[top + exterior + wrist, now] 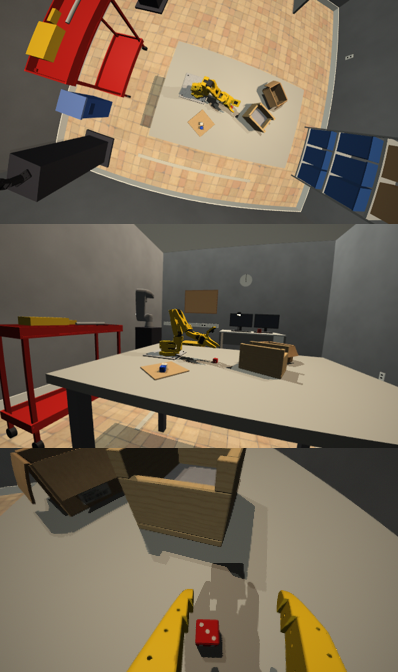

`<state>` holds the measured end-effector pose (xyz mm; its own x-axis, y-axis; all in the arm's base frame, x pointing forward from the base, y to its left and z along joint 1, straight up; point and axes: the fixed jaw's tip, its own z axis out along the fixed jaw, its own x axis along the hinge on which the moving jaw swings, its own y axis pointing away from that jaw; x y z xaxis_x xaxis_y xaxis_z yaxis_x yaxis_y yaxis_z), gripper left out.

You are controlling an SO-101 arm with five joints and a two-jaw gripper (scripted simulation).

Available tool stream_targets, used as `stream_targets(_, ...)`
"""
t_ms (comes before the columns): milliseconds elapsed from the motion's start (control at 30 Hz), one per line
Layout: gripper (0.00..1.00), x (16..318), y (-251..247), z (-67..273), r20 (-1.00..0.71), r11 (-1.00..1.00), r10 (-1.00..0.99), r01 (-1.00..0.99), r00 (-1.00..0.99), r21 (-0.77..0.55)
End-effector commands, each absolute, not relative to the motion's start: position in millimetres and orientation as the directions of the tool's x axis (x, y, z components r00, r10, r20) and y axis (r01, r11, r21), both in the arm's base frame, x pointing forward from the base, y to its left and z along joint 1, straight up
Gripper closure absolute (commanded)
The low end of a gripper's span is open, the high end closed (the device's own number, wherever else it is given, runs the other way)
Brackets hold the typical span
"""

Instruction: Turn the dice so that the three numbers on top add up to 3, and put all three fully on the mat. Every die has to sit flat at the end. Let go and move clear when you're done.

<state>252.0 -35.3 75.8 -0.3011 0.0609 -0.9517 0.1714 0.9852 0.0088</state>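
Claw (236, 107) (216, 336) (236, 593) hovers above the red die (232, 107) (215, 360) (207, 632) — fingers apart, gripping nothing — while white (201, 124) and blue dice (201, 127) (163, 368) sit on the mat (194, 122) (178, 370).

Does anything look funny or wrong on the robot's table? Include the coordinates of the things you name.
No, nothing: the cardboard box (275, 94) (75, 485) is sitting flat like the wooden box (259, 117) (262, 361) (177, 510) beside it.
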Motion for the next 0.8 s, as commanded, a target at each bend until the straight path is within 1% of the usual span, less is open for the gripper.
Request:
stream_targets(0, 0.71, 253, -38, 99, -0.977, 0.984, 0.04, 0.179, -0.207, 0.002)
stream_targets(67, 0.71, 254, -38, 113, -0.989, 0.984, 0.029, 0.179, -0.148, 0.002)
stream_targets(133, 0.71, 254, -38, 113, -0.989, 0.984, 0.029, 0.179, -0.148, 0.002)
stream_targets(300, 0.72, 253, -38, 146, -1.0, 0.984, 0.003, 0.179, -0.006, 0.002)
stream_targets(433, 0.72, 250, -38, 163, -0.998, 0.984, -0.01, 0.179, 0.069, 0.002)
stream_targets(567, 0.72, 249, -37, 169, -0.995, 0.984, -0.015, 0.179, 0.096, 0.002)
stream_targets(767, 0.72, 249, -37, 169, -0.995, 0.984, -0.016, 0.179, 0.097, 0.002)
